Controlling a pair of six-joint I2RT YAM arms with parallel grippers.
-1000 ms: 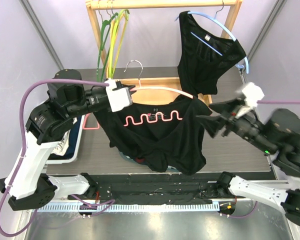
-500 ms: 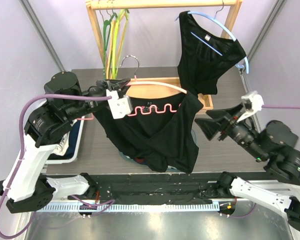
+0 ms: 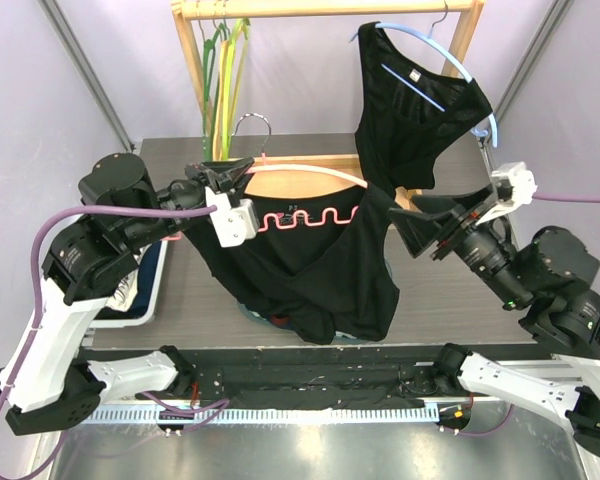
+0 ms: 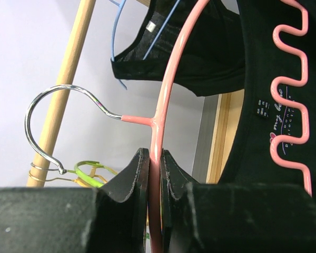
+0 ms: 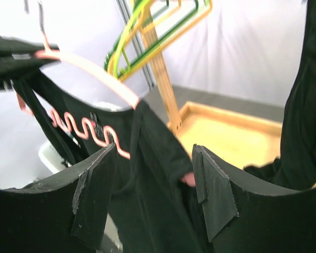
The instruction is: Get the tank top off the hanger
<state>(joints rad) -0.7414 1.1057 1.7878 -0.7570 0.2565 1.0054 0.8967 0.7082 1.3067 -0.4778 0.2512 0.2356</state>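
1. my left gripper is pinched on the pink hanger just beside its hook, so it hangs steady above the middle of the table.
2. the tank top drapes from it, one strap over the hanger's right end.
3. my right gripper is spread wide just right of that strap, placed, i judge, to pull it off.

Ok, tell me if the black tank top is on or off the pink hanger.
On. The tank top drapes from the pink hanger, a strap over one end; the left gripper pinches the hanger.
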